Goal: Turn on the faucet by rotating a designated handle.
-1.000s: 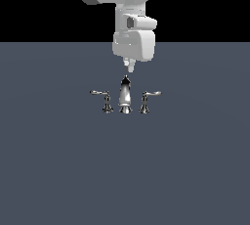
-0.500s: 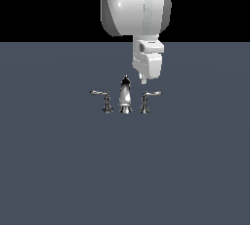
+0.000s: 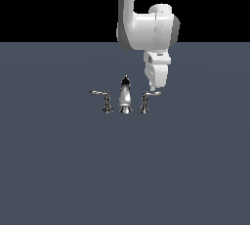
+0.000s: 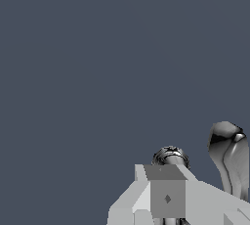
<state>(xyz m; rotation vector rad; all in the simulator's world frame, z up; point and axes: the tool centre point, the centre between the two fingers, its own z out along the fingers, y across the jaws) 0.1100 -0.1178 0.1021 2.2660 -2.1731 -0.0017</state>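
Observation:
The chrome faucet stands on the grey floor in the exterior view: a tall dark-tipped spout (image 3: 125, 95) between two short lever handles. The handle (image 3: 145, 101) on the exterior view's right has its thin arm reaching rightwards. The twin handle (image 3: 104, 100) points left. My gripper (image 3: 155, 88) hangs just above the right handle's arm, its fingers together in a narrow tip, holding nothing. In the wrist view the shut fingers (image 4: 167, 198) cover most of the handle; only its round top (image 4: 170, 155) shows, with the spout (image 4: 228, 156) beside it.
The flat grey floor (image 3: 58, 170) stretches all around the faucet. The white arm (image 3: 146, 23) comes down from above, over the faucet's right side in the exterior view. Nothing else stands in view.
The arm has swung from above the spout towards the exterior view's right and come down. The gripper tip now sits over the right handle's arm. The faucet has not moved.

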